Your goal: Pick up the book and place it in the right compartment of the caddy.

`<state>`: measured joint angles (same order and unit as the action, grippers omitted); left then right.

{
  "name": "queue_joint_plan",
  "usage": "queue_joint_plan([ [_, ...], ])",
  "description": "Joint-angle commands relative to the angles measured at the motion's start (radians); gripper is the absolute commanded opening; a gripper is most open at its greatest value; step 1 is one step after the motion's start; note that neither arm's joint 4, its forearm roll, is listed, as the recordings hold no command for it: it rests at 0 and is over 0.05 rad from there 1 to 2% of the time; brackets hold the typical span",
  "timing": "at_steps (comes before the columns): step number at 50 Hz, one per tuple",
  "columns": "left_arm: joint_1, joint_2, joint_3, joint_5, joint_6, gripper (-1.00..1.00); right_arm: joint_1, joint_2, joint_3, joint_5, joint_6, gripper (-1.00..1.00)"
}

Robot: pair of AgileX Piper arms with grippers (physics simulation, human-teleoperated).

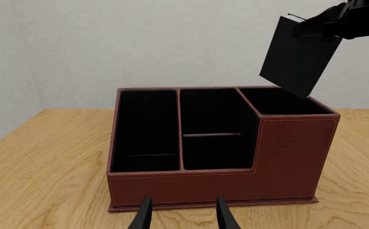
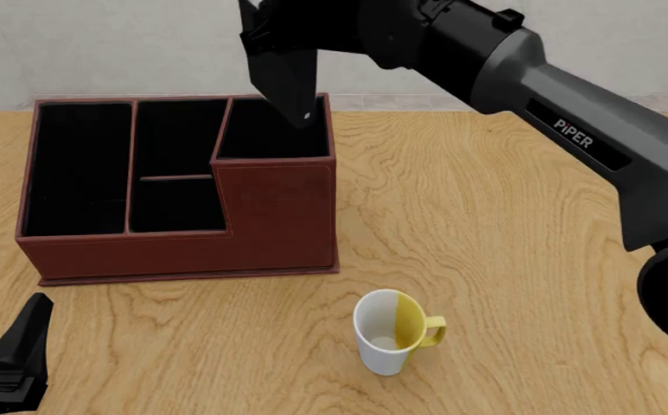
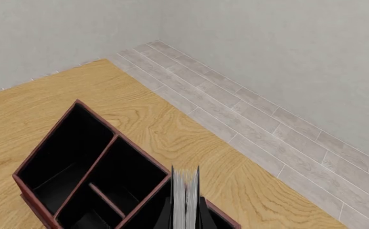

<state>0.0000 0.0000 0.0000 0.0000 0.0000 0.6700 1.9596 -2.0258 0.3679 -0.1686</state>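
Observation:
The reddish-brown caddy with a black interior stands at the left of the table. Its tall right compartment is open at the top. My right gripper is shut on the top of the black book and holds it tilted over that compartment, lower corner about level with the rim. The left wrist view shows the book above the right compartment. The right wrist view shows its grey-white page edges between my fingers, over the caddy. My left gripper is open and empty in front of the caddy.
A white and yellow mug stands upright in front of the caddy, to its right. The left arm's gripper sits low at the front left corner. A grey wall and tiled floor lie beyond the table's far edge.

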Motion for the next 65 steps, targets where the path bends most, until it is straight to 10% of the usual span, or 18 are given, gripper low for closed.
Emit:
queue_joint_plan([
  [1,0.000,0.000,0.000,0.000,0.000,1.00,-0.005,0.015,0.011,-0.020,0.039,-1.00],
  [65,0.000,0.000,0.000,0.000,0.000,1.00,0.002,0.022,0.117,-0.077,0.063,-1.00],
])
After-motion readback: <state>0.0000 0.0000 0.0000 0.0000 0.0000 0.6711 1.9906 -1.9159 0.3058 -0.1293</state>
